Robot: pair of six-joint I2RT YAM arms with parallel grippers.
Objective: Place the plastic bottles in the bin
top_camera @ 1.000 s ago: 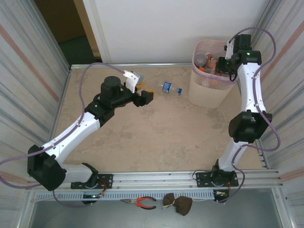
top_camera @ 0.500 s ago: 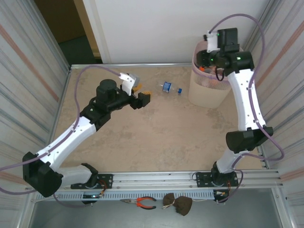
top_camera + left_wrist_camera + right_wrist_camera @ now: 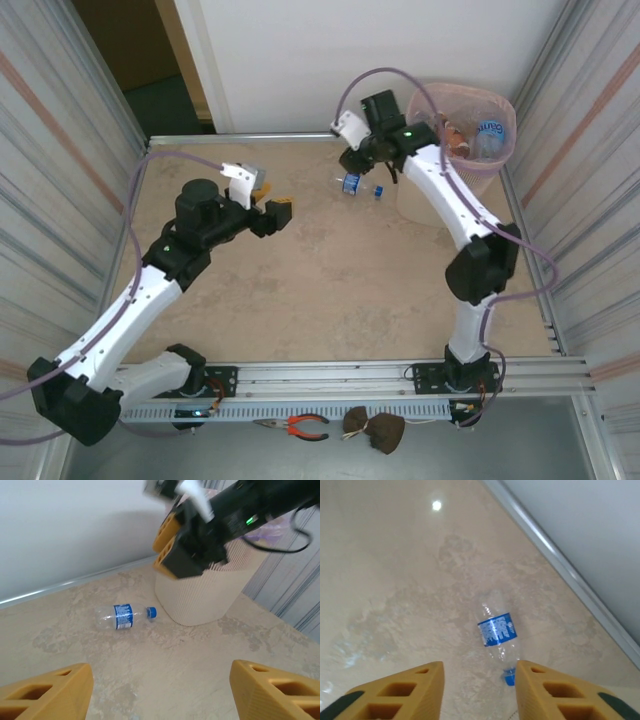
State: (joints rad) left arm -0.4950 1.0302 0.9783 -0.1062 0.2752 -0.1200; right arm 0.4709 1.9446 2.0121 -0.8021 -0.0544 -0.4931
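The clear blue-capped plastic bottle, seemingly the last, lies on the beige desk beside the pale pink slatted bin holding other bottles; right tool above it and left tool both stand apart, empty

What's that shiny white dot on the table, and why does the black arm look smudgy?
Right wrist view: the dot is a light's reflection on the glossy table. Left wrist view: the right arm looks smeared, while the bottle looks sharp.
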